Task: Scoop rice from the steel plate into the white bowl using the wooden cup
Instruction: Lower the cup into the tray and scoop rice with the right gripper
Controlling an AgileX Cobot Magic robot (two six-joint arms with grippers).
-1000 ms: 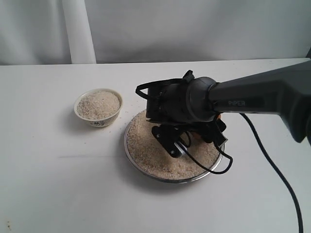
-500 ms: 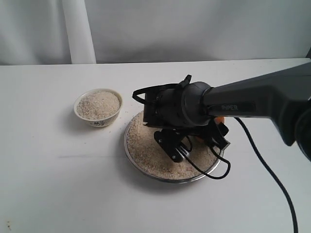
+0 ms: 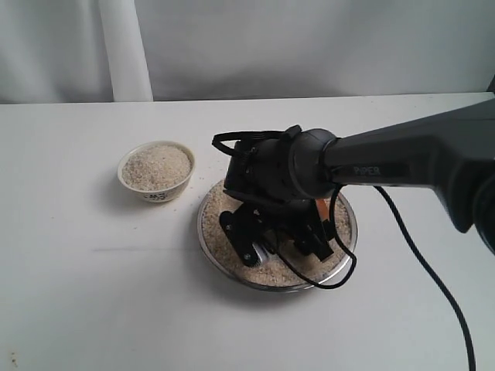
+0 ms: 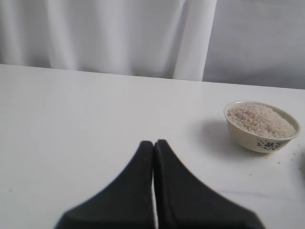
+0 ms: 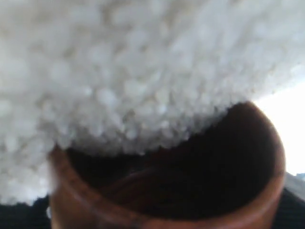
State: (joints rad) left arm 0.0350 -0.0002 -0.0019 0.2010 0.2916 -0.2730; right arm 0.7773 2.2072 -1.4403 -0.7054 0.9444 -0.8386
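Right pincer [image 3: 282,236] gripping cup [image 5: 162,195], digging into rice [image 5: 119,71]; grains possibly spilling over plate [image 3: 201,232] rim. Bowl [image 3: 157,193] nearly brimming, overflow likely. Left pincer [image 4: 153,143] closed, empty.

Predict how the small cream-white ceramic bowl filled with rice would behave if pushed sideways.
The small cream-white ceramic bowl probably slides rather than tips: it looks squat and wide. Its pale rice grains lie only a little below the rim, so a jolt would likely spill some. Being full, it is probably heavy for its size.

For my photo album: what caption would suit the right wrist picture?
The wooden cup, its dark mouth against a heap of rice.
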